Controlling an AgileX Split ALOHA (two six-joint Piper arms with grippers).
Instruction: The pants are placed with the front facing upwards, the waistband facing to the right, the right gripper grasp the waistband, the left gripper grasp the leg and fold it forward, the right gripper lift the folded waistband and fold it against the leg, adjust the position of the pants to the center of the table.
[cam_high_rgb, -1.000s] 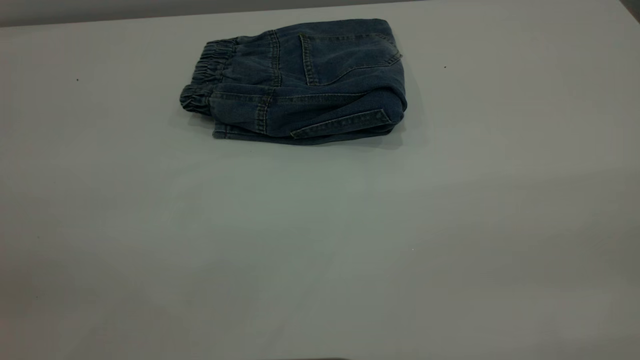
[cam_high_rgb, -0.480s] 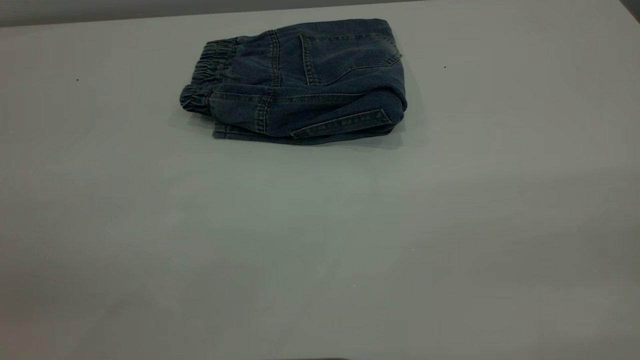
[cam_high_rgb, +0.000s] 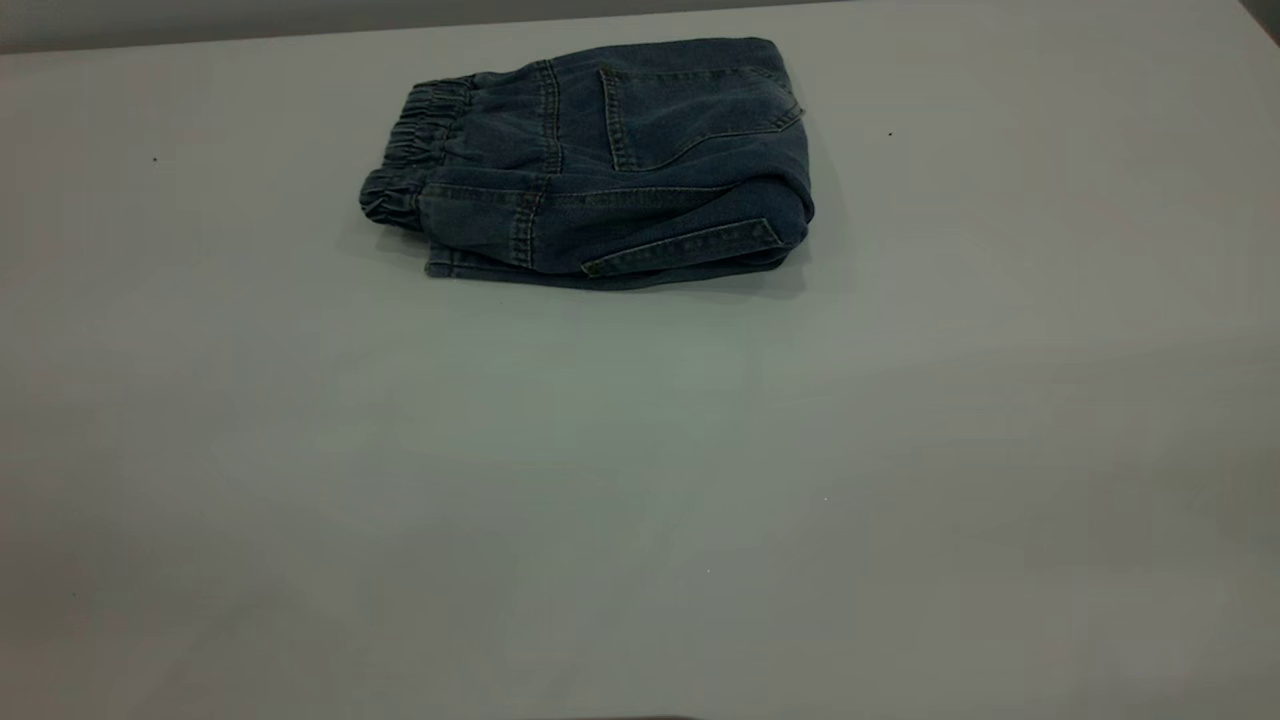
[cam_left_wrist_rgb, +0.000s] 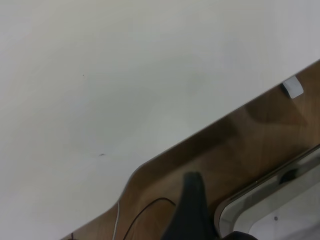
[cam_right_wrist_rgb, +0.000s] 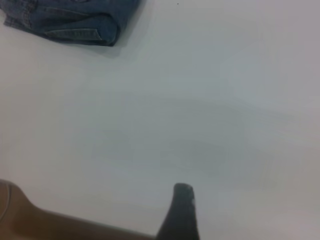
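The pants (cam_high_rgb: 600, 165) lie folded in a compact blue denim bundle toward the far middle of the table (cam_high_rgb: 640, 470), back pocket up. Their ruched waistband (cam_high_rgb: 415, 150) points to the left in the exterior view. A corner of the pants (cam_right_wrist_rgb: 75, 20) also shows in the right wrist view, far from the right gripper (cam_right_wrist_rgb: 181, 212), which hangs over bare table near its edge. The left gripper (cam_left_wrist_rgb: 192, 210) sits past the table's edge (cam_left_wrist_rgb: 200, 132), over brown floor, with nothing near it. Neither gripper appears in the exterior view.
Beyond the table's rounded edge in the left wrist view are brown floor (cam_left_wrist_rgb: 240, 150), a thin cable (cam_left_wrist_rgb: 145, 210), a small white tag (cam_left_wrist_rgb: 292, 87) and a pale curved base (cam_left_wrist_rgb: 270, 210). Brown floor (cam_right_wrist_rgb: 30, 220) also shows past the edge in the right wrist view.
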